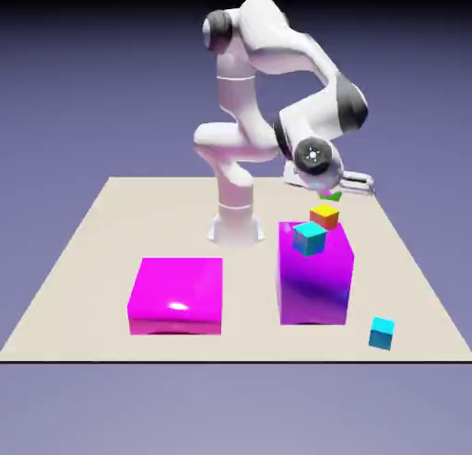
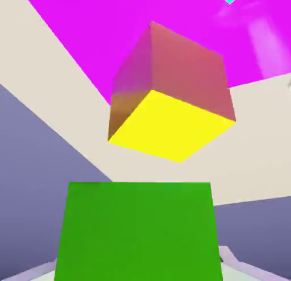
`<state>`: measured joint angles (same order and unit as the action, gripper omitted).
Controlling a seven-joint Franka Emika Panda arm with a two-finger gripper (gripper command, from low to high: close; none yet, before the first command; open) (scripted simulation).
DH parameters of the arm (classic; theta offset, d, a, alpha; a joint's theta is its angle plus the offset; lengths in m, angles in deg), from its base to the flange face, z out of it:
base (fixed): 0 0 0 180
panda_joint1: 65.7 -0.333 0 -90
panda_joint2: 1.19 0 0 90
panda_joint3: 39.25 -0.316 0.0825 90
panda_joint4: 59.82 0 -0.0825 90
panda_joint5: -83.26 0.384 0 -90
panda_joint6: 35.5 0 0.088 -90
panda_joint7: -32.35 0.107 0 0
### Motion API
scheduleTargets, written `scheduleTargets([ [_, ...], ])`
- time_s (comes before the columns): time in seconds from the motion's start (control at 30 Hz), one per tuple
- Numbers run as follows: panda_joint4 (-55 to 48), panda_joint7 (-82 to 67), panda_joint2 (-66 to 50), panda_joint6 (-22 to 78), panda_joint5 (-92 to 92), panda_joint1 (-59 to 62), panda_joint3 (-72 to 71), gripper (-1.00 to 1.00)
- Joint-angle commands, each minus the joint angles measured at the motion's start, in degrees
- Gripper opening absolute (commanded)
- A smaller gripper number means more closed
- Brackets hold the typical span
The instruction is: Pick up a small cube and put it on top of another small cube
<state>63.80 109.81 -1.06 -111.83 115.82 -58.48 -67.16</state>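
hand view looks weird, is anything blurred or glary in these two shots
Hand view: the green cube fills the bottom, oversized from closeness, hiding the hand's tips; the orange cube is sharp, with a pale streak on the magenta block. Exterior view: a white glare spot on the low magenta block.

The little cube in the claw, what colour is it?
Green. The small cube fills the bottom of the hand view, which shows it best.

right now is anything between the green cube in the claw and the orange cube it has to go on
Nothing visible. The claw is shut on the green cube, and the hand view shows only open space between it and the orange cube on the magenta block. The cyan cube on that block sits apart from the orange one.
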Motion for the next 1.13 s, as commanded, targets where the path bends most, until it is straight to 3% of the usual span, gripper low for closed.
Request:
scheduleTargets([
  [0.0,0.0,-0.02,0.0,0.03,-0.08,7.0,0.05,-1.0],
  [0.67,0.0,-0.02,0.0,0.03,-0.08,7.0,0.05,-1.0],
  [0.87,9.15,-2.27,1.62,-7.77,2.45,5.16,-1.86,-1.0],
  [0.9,9.15,-2.27,1.62,-7.77,2.45,5.16,-1.86,1.0],
  [1.1,0.0,-0.02,0.0,0.03,-0.08,7.0,0.05,1.0],
])
